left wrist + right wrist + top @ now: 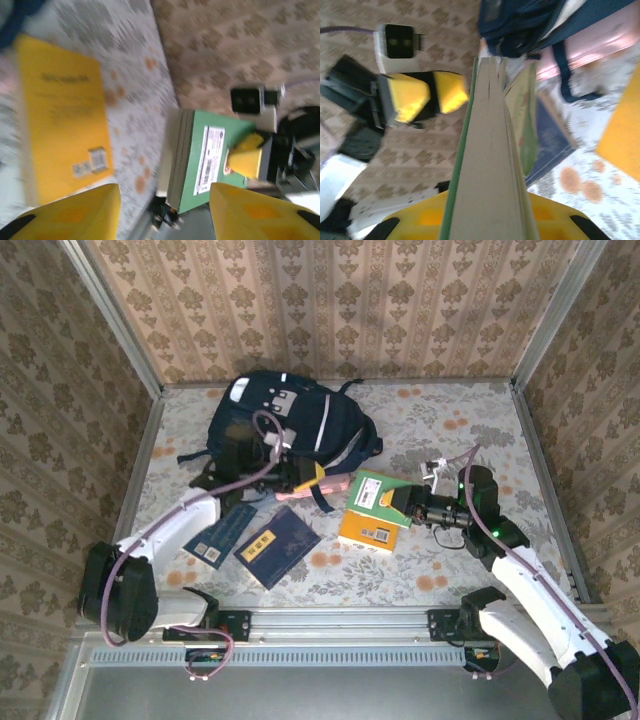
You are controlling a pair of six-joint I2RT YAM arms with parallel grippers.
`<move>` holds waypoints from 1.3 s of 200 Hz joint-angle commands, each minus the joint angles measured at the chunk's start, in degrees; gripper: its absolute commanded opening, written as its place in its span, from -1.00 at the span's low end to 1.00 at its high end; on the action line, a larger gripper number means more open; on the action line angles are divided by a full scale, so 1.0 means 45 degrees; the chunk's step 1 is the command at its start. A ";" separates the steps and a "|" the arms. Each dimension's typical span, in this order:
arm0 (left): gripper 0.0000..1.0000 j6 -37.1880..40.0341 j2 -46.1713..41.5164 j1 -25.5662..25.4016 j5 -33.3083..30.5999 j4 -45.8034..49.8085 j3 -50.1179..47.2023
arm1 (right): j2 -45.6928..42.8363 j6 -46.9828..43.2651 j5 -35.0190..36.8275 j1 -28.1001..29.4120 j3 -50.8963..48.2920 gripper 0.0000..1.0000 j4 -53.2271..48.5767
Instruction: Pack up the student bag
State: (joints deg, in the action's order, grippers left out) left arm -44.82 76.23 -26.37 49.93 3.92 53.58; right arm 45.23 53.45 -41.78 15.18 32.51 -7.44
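Observation:
The student bag [280, 420], dark navy with a white stripe, lies at the back of the table; its fabric and straps [530, 25] also appear in the right wrist view. My right gripper [405, 503] is shut on a green book [372, 492], and the book's page edge [490, 165] runs straight out from between that gripper's [490, 220] jaws. My left gripper [316, 480] hovers just in front of the bag. In its own view the left gripper [165, 215] stands open, nothing between its fingers [75, 210], and faces the green book [210, 155].
A yellow book [368, 530] lies flat under the green one's near edge. Two navy books [277, 545] [220, 533] lie near the front left. A pink item [295, 492] rests by the bag's opening. Patterned walls enclose the table on three sides.

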 commanded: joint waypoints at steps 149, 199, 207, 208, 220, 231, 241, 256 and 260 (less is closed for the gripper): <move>0.21 0.4803 1.3327 0.1140 -0.4701 0.8530 1.6687 | -0.0502 -0.1598 0.2319 -0.0056 -0.0709 -1.00 -0.0426; 0.09 0.3943 1.4417 0.0894 -0.3062 0.7495 1.7412 | -0.0242 -0.2131 0.2574 -0.0072 -0.0985 -1.00 -0.0500; 0.07 0.3962 1.4506 0.0816 -0.3010 0.7497 1.7482 | -0.0180 -0.2170 0.2567 -0.0071 -0.1032 -1.00 -0.0437; 0.06 0.3963 1.4526 0.0809 -0.3010 0.7492 1.7485 | -0.0184 -0.2171 0.2556 -0.0072 -0.1033 -1.00 -0.0436; 0.01 0.3945 1.4627 0.0714 -0.3010 0.7468 1.7490 | -0.0133 -0.2221 0.2541 -0.0072 -0.1070 -1.00 -0.0351; -0.06 0.3850 1.4752 0.0666 -0.2676 0.7425 1.7508 | -0.0118 -0.2230 0.2545 -0.0072 -0.1121 -1.00 -0.0271; -0.13 0.3739 1.4852 0.0638 -0.2509 0.7342 1.7507 | -0.0078 -0.2259 0.2539 -0.0058 -0.1150 -1.00 -0.0260; -0.24 0.3689 1.4935 0.0575 -0.2425 0.7259 1.7507 | 0.0014 -0.2307 0.2455 -0.0070 -0.1204 -1.00 -0.0223; -0.26 0.3670 1.4958 0.0553 -0.2406 0.7213 1.7507 | 0.0027 -0.2319 0.2432 -0.0069 -0.1224 -1.00 -0.0212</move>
State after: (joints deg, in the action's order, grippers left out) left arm -27.18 141.82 -22.90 34.98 37.63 130.61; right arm 45.12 44.64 -30.37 14.98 27.40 -11.70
